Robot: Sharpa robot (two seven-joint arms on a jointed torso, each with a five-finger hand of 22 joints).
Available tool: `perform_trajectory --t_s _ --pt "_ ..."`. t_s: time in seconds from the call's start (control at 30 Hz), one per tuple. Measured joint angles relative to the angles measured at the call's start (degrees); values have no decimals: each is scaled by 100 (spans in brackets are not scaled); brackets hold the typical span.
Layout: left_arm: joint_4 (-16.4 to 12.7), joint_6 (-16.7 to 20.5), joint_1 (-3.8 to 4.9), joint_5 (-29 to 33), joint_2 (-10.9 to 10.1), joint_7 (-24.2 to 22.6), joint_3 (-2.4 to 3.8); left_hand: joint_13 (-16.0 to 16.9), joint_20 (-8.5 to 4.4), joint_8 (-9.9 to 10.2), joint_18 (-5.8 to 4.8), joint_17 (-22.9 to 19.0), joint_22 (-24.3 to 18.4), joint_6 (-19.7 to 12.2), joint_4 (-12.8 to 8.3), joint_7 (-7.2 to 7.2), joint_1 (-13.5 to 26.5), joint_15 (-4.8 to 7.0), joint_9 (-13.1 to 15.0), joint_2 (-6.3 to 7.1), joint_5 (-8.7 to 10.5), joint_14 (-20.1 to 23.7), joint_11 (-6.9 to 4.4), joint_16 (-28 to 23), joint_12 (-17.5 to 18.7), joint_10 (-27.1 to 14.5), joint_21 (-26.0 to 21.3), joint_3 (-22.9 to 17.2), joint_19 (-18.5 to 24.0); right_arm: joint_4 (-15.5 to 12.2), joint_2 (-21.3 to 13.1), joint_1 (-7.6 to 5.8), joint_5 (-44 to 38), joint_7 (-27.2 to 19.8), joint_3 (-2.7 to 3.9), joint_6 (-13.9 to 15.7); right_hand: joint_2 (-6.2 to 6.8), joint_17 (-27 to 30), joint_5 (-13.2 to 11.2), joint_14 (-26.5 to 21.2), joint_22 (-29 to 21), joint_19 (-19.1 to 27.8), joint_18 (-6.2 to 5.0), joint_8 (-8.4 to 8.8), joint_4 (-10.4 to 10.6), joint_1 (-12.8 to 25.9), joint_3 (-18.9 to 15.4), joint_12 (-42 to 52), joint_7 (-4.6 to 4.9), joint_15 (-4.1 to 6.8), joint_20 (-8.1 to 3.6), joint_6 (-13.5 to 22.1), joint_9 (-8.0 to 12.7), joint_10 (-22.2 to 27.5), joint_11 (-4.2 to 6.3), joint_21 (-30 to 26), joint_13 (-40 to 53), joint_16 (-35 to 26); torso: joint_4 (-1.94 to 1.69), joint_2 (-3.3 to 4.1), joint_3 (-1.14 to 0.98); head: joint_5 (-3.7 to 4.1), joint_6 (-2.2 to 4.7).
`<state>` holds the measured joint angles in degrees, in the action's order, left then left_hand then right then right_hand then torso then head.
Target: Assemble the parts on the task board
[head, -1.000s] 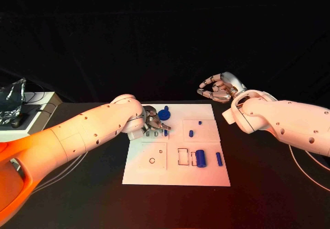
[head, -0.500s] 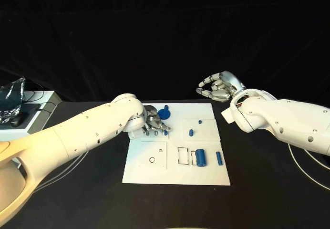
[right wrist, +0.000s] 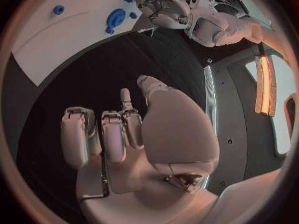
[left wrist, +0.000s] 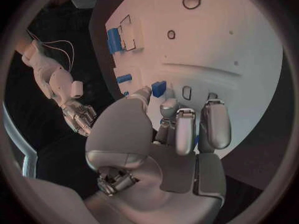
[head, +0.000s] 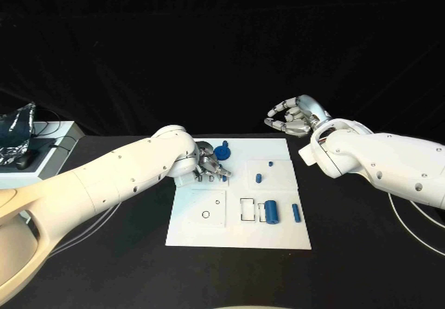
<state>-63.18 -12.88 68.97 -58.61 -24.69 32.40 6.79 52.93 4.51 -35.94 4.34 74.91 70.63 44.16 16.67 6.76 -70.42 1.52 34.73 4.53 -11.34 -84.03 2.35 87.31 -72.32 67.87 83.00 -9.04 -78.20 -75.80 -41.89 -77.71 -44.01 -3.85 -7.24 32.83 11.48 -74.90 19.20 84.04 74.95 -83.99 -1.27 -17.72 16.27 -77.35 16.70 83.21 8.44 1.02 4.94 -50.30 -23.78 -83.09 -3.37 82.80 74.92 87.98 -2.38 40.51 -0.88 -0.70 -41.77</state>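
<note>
The white task board lies mid-table. My left hand bends down over its far left part; thumb and fingertips are around a small blue part, not yet closed on it, that touches the board. Beside this hand stands a round blue knob. Two short blue parts lie mid-board, and a thick blue cylinder and a slim pin lie on the near right. My right hand hangs above the table behind the board's far right corner, fingers curled in on nothing.
A pale box with a clear crumpled thing on it sits at the table's left edge. Thin cables trail over the black table on the right. Outlined slots mark the board.
Hardly anything: the right hand has shifted a touch. The left hand stays on the same spot of the board.
</note>
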Motion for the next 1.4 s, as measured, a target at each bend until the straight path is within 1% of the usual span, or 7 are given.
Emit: perform_trajectory --t_s 0.13,0.3,0.5,0.73,0.9,0.97,1.4 --pt "12 -15 0 0 16 -14 -6 0 0 92 0 0 0 70 11 -14 -108 0 -7 78 0 0 0 0 28 0 0 -443 0 3 5 0 -5 2 0 -5 0 0 0 0 0 0 0 0 0 0 0 0 0 0 0 0 0 0 0 0 0 0 0 0 0 5 -7" --pt "14 -17 0 1 27 -35 -14 37 0 103 0 0 9 139 4 -32 73 0 81 435 0 0 0 0 28 0 0 -1438 0 10 14 0 -13 4 0 -13 0 0 0 0 -1 0 0 0 0 0 0 0 0 0 0 0 0 0 0 0 -1 0 2 1 0 5 -16" --pt "24 -15 0 12 24 -57 -16 48 -16 26 0 0 6 172 -58 -52 77 0 293 702 0 0 -43 0 65 0 0 -2438 16 28 29 0 -31 6 0 -21 0 0 0 0 -1 0 0 0 0 0 0 0 0 0 0 0 -7 0 0 0 -1 0 0 1 -2 4 -26" --pt "33 -8 0 74 0 -87 -17 20 -69 -256 1 0 -19 151 -622 -121 157 97 425 907 -264 6 -145 0 147 43 0 -3706 69 58 57 0 -46 7 0 -36 0 0 0 0 -2 0 0 0 0 0 0 0 0 0 0 0 -7 0 0 0 -2 0 -7 2 -2 -6 -32" --pt "31 8 -1 179 -31 -100 -18 -80 -125 -327 1 0 11 86 -616 -197 375 155 425 886 -812 -10 -249 0 245 86 0 -3714 42 75 64 1 -53 7 0 -51 0 0 0 0 -2 0 0 0 0 0 0 0 0 0 0 0 -7 0 0 0 3 0 -8 2 -2 -12 -38" --pt "21 21 -1 245 -51 -104 -18 -61 -146 -537 0 0 39 77 -616 -206 465 177 425 881 -978 9 -274 0 245 120 0 -3714 20 81 66 2 -54 8 0 -57 0 0 0 0 -2 0 0 0 0 0 0 0 0 0 0 0 -7 0 0 0 3 -6 -9 2 -2 -12 -42" --pt "-191 208 -1 664 -332 -96 -13 -99 -227 -900 1 -1 202 81 -601 -206 796 259 425 897 -1374 8 -337 57 278 283 54 -3730 -61 107 64 5 -62 8 -1 -85 0 0 0 0 -3 0 0 0 -16 0 16 0 0 0 0 0 -7 0 0 0 2 -23 -18 -7 -4 -23 -42"
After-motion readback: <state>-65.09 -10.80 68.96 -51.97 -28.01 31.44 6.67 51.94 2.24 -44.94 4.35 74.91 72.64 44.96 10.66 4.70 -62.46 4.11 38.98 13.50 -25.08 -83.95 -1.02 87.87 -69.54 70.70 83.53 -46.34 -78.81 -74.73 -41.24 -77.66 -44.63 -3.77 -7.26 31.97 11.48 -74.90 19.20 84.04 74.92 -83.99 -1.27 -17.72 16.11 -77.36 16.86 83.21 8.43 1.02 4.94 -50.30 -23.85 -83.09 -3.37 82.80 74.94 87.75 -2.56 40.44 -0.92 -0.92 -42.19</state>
